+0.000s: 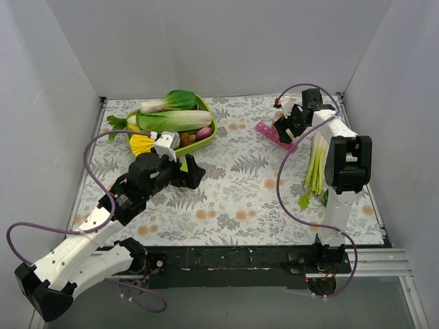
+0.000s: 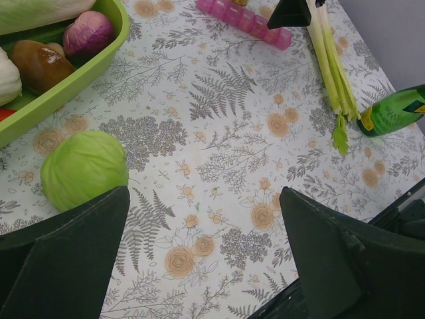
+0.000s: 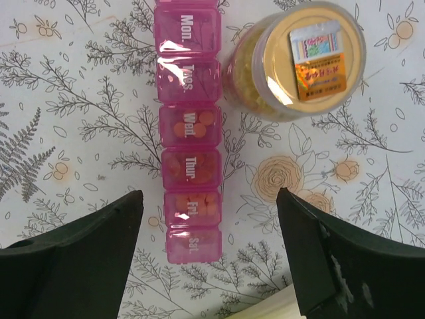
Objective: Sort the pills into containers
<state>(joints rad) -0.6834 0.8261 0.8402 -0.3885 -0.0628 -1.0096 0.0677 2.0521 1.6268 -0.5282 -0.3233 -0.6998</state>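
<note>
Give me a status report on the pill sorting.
Done: orange pills show through the Wed, Thur and Fri cells of the pink pill box. In hand: nothing; the right gripper hangs open above the box, the left gripper open and away. Left: Mon, Tues and Sat look empty; the pill bottle beside them is capped.

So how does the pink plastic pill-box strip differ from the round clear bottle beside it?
The pink pill-box strip is a row of square cells with day names; the round clear bottle is one cylinder with a sticker. The strip is pink, the bottle clear with yellow contents. Both are translucent.
</note>
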